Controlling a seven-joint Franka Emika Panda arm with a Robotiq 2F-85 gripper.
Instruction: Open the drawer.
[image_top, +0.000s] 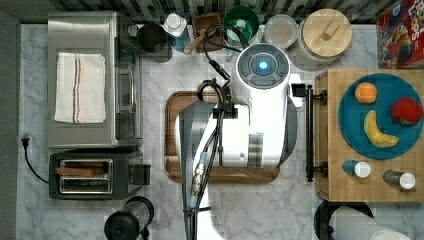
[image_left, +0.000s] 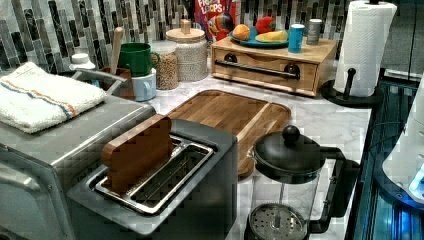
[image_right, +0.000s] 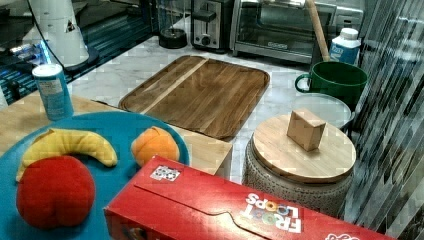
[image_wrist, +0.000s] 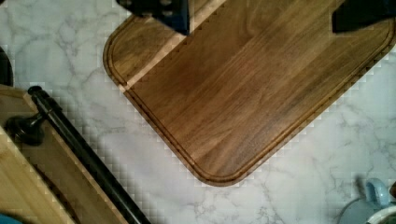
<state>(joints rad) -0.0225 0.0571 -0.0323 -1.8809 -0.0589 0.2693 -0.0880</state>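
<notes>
The drawer (image_left: 265, 75) is a light wooden box at the top view's right edge, and its front looks flush and closed. Its long black bar handle (image_top: 309, 132) runs along the side facing the arm, and the handle (image_wrist: 84, 154) also crosses a corner of the wrist view beside the drawer (image_wrist: 23, 186). My gripper (image_wrist: 260, 25) is open, its two dark fingertips (image_wrist: 163, 14) spread wide above the brown tray (image_wrist: 243, 93) and apart from the handle. In the top view the white arm (image_top: 260, 115) hangs over the tray (image_top: 172, 135), just to the handle's left.
A blue plate (image_top: 350, 125) with fruit and two small shakers (image_top: 357, 169) sit on the drawer box. A paper towel roll (image_left: 365, 47) stands beside it. A toaster (image_top: 95, 175), toaster oven (image_top: 92, 80), French press (image_left: 285, 190), jars and mugs (image_left: 137, 57) ring the marble counter.
</notes>
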